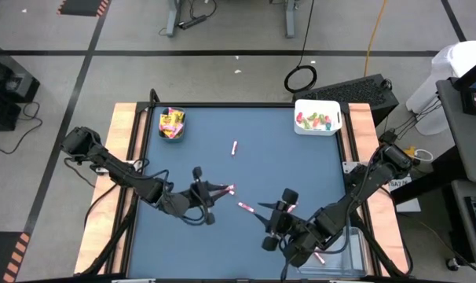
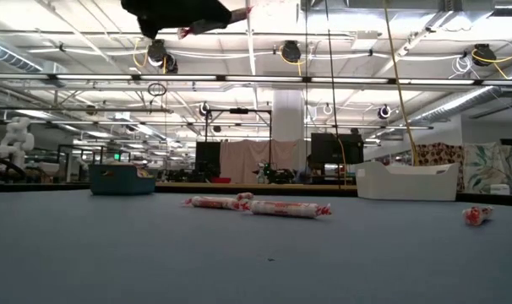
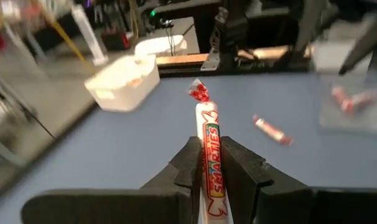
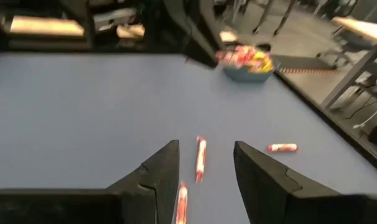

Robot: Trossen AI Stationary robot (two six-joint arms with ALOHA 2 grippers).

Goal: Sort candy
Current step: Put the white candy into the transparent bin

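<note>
my left gripper point(image 3: 211, 163) is clamped on a candy roll point(image 3: 211, 149), lifted off the blue table point(image 1: 301, 169). ahead lies a loose roll point(image 3: 270, 129), then the white bin point(image 3: 121, 84). my right gripper point(image 4: 204, 165) hangs apart over another roll point(image 4: 200, 158).

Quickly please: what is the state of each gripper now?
Left gripper: shut on a Smarties roll.
Right gripper: open, holding nothing.

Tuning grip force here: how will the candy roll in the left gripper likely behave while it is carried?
The candy roll looks like a thin, stiff stick, so it should stay straight in the left gripper. Its round body would probably roll if dropped on the table. The glossy wrapper and twisted end may let it slip.
</note>
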